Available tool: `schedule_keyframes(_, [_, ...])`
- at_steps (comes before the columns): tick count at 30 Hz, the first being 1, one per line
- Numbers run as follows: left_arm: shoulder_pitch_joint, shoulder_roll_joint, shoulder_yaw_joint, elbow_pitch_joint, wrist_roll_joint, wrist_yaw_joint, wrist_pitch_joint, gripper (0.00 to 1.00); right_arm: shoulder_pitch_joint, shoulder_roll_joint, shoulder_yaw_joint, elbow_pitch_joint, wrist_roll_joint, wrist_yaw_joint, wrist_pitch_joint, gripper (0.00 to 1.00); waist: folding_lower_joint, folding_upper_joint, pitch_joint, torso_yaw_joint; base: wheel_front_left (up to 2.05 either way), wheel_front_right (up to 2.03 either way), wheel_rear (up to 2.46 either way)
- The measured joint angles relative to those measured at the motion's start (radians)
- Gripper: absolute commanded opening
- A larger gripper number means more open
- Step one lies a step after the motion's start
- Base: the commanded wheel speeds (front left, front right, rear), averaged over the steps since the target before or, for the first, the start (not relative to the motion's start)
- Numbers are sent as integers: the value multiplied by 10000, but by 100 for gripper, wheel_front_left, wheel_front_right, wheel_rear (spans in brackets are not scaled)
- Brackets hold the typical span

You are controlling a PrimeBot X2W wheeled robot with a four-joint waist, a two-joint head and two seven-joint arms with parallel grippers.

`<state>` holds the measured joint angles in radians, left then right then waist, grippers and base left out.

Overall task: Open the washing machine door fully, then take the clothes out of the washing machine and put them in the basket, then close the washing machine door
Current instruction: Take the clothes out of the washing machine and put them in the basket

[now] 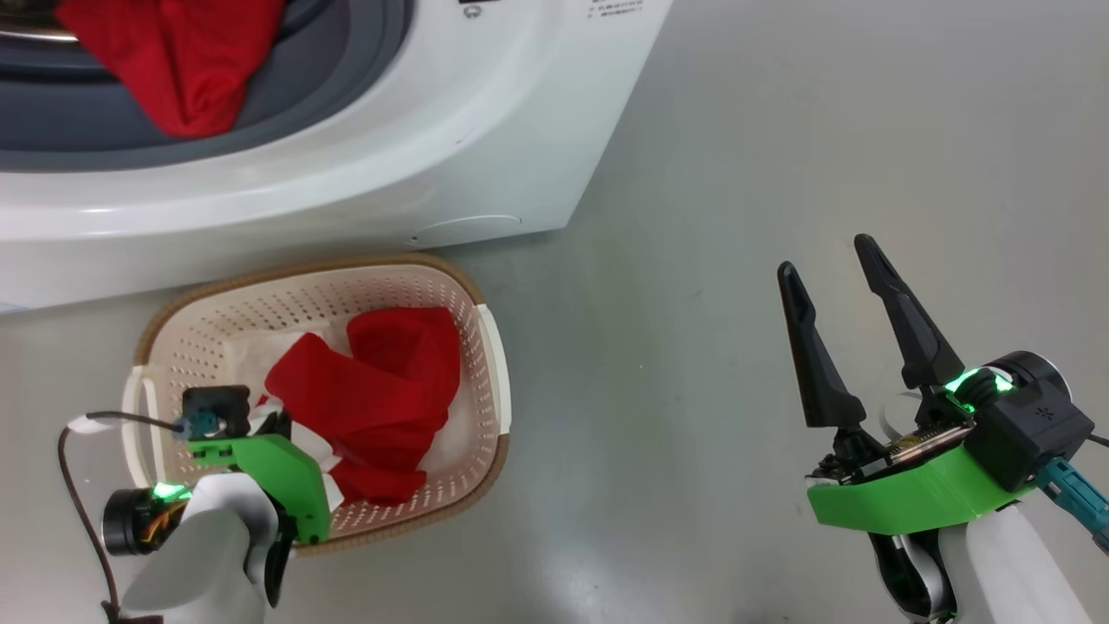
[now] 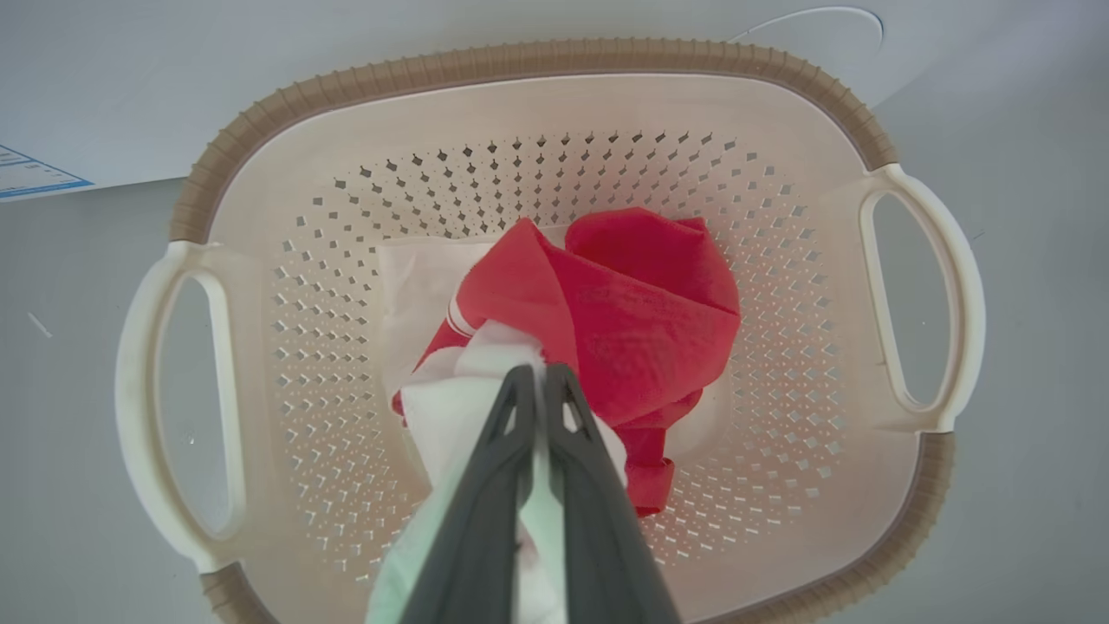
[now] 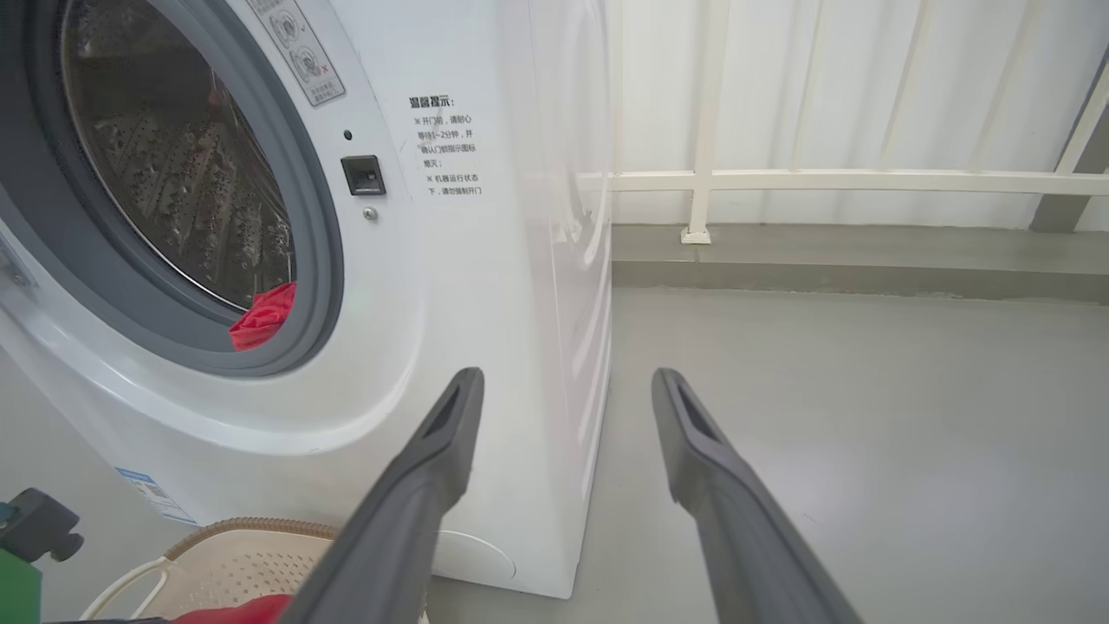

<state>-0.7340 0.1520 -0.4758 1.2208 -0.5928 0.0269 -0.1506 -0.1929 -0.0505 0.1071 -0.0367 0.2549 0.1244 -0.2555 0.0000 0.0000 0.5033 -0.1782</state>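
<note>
One soft white cloth (image 2: 442, 416) pinched by left gripper (image 2: 539, 374) over cream perforated basket (image 2: 537, 56), for dropping; right gripper (image 1: 826, 260) wide, empty.

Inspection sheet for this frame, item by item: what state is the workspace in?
Surface: smooth grey floor.
Job's things: washing machine open, red cloth draped over its rubber ring; basket on the floor before it, holding a red garment.
Clutter: nothing seen.
Grippers: left gripper shut on white cloth over the basket; right gripper open, empty, above the floor.
Cables: dark cable looping by the left wrist.
Surroundings: white railing beyond the machine.
</note>
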Motion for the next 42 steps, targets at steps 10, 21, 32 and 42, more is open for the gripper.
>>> schedule_keyframes(10, [-376,-75,23,548,-178,-186,291,0,-210,2,15,-58,2,0,0,100,0,0,590,-203,0,0,0])
schedule_keyframes(21, [-689,-100,52,660,-443,-198,472,5,-224,2,17,33,2,0,0,100,1,0,688,-226,0,0,0])
schedule_keyframes(32, [-703,-433,313,731,-917,-364,399,100,-230,0,0,194,2,0,0,100,0,0,283,14,0,0,0])
schedule_keyframes(42, [-660,-660,313,742,-1037,-633,-366,100,-201,0,-35,293,2,0,0,100,0,0,-333,255,0,0,0])
